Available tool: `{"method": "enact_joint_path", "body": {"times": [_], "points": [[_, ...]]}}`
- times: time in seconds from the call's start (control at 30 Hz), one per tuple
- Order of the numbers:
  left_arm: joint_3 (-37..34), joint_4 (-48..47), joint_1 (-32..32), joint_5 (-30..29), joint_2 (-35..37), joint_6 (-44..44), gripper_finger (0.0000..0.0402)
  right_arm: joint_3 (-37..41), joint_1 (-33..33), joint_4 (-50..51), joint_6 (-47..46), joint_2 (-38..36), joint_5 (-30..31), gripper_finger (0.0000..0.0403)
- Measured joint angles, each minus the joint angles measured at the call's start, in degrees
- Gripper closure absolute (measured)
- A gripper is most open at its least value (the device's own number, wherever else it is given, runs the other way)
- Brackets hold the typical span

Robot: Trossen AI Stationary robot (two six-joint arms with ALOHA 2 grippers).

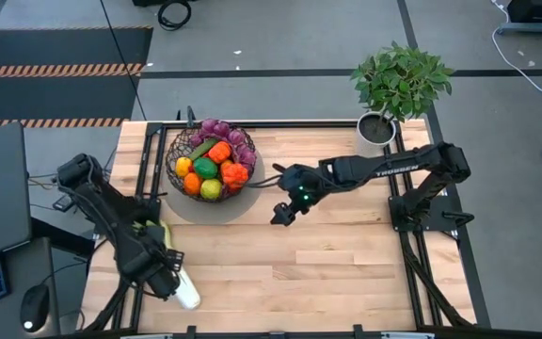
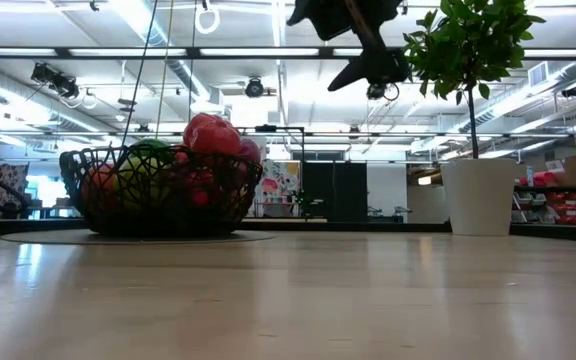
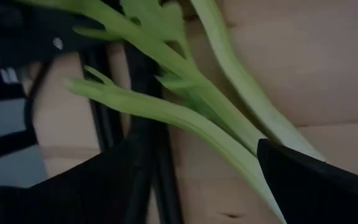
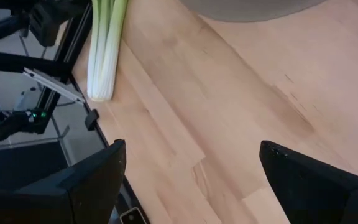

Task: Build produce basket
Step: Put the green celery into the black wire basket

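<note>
The dark wire basket (image 1: 171, 156) stands at the far left of the table on a grey round mat and holds produce (image 1: 212, 168): grapes, orange, lime, red pepper. It also shows in the low view (image 2: 158, 200). A leek (image 1: 185, 292) lies near the table's left near corner, white end toward the near edge, and shows in the right wrist view (image 4: 103, 50). My left gripper (image 1: 163, 275) is open low over the leek, and its green leaves (image 3: 185, 118) pass between the two fingers. My right gripper (image 1: 283, 213) is open and empty above the table, right of the basket. My left gripper stands with one finger on either side of the leek's green stalk (image 3: 253, 155). The stalk runs close by one finger (image 3: 309, 180). I cannot tell whether that finger touches it. The leek lies on the table.
A potted green plant (image 1: 398, 85) in a white pot stands at the far right corner. Black frame rails (image 1: 144, 169) run along the table's left and right edges. Bare wood (image 1: 327, 273) lies across the middle and near right.
</note>
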State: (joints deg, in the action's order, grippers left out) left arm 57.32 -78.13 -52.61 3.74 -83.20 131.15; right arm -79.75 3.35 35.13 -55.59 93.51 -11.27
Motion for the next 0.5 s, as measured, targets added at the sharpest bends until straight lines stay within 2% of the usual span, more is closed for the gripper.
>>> {"method": "enact_joint_path", "body": {"times": [0.2, 0.5], "points": [[-0.5, -5.7, -2.9, -0.2, 4.5, 0.2, 0.0059, 0.0, 2.7, -0.7, -4.3, 0.0, 3.3, 0.0030], [-6.8, 3.5, -3.2, 0.2, 9.1, 1.0, 0.0059, 0.0, 6.3, -0.8, -7.3, 0.0, 5.3, 0.0030]]}}
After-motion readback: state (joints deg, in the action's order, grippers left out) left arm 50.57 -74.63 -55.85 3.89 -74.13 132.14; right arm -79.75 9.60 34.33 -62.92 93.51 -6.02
